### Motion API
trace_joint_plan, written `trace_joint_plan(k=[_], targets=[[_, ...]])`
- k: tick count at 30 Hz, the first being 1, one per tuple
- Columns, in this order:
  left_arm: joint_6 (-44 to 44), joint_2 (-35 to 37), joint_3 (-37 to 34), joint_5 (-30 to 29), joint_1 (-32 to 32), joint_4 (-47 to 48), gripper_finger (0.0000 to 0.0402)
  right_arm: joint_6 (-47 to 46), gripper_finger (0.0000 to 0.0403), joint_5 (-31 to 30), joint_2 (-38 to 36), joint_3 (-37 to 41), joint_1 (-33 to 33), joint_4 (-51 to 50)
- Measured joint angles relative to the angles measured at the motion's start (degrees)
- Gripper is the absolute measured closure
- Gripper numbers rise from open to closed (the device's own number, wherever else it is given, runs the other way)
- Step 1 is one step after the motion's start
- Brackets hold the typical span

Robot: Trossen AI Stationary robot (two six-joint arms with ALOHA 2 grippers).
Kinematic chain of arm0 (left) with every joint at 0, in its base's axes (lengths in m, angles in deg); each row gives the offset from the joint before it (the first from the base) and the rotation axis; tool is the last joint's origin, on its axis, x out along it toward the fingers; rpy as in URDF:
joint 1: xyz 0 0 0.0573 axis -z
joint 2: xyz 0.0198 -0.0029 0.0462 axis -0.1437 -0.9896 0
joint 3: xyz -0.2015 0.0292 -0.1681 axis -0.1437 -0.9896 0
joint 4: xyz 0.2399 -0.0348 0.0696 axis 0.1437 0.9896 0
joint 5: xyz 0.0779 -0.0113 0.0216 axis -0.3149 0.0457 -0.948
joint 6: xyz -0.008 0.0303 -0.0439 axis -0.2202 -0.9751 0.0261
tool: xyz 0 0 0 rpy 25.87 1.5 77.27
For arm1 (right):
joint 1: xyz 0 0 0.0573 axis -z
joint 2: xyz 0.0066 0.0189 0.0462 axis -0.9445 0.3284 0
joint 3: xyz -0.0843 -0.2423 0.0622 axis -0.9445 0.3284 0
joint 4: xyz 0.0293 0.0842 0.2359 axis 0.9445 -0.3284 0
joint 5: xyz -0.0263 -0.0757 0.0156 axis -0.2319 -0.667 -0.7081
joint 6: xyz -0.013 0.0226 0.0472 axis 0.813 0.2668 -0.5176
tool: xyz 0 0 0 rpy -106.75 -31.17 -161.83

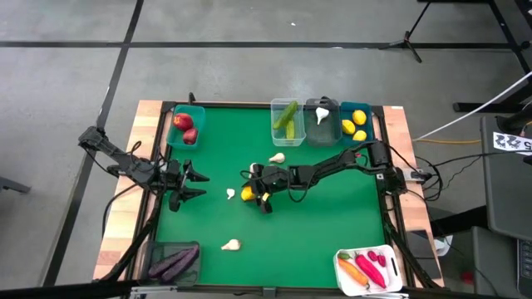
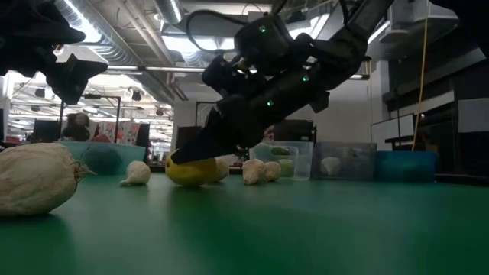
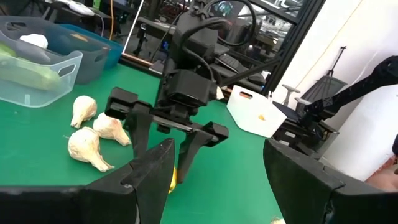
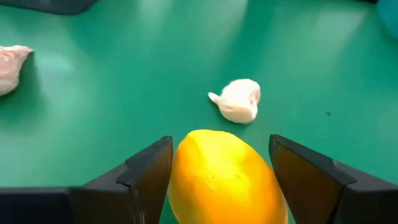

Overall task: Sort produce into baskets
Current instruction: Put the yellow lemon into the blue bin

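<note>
My right gripper (image 1: 252,193) is at the table's middle, its fingers on either side of a yellow lemon (image 4: 224,177) that lies on the green mat (image 2: 191,170). My left gripper (image 1: 198,183) hangs open and empty to the left of it. White garlic bulbs lie loose on the mat: one beside the lemon (image 1: 231,193), one farther back (image 1: 277,157), one near the front (image 1: 231,244). The far teal bin (image 1: 186,126) holds red apples. The clear bin (image 1: 287,120) holds cucumbers. The dark grey bin (image 1: 322,120) holds a garlic bulb. The right teal bin (image 1: 356,123) holds lemons. My right gripper has the lemon between its two fingers, one on each of its sides (image 4: 180,168). The fingers slant down from the table's right. The lemon's underside rests on the mat (image 2: 191,182).
A dark grey bin (image 1: 174,259) with purple eggplants stands at the front left. A white bin (image 1: 370,270) with a carrot and red-pink peppers stands at the front right. The mat's wooden border (image 1: 125,216) runs along the left.
</note>
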Motion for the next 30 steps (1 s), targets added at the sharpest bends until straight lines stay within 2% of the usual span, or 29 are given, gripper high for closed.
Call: trace_joint_plan(k=[13,16,22,30], targets=[[-0.07,0.0,0.0,-0.42,-0.01,0.0,0.0161,-2.33,0.014,-0.64,-0.17,-0.13,0.24,-4.77],[-0.02,0.0,0.0,-0.42,-0.01,0.0,0.0161,-3.05,0.0155,-0.7,-0.21,-0.13,0.24,-5.7],[0.14,0.0,0.0,-0.42,-0.01,0.0,0.0161,-3.86,0.0209,-1.16,-0.35,-0.18,0.24,-7.19],[0.78,0.0,0.0,-0.42,0.0,-0.02,0.0161,-5.76,0.0204,-0.88,-0.73,0.0,0.2,-6.41]])
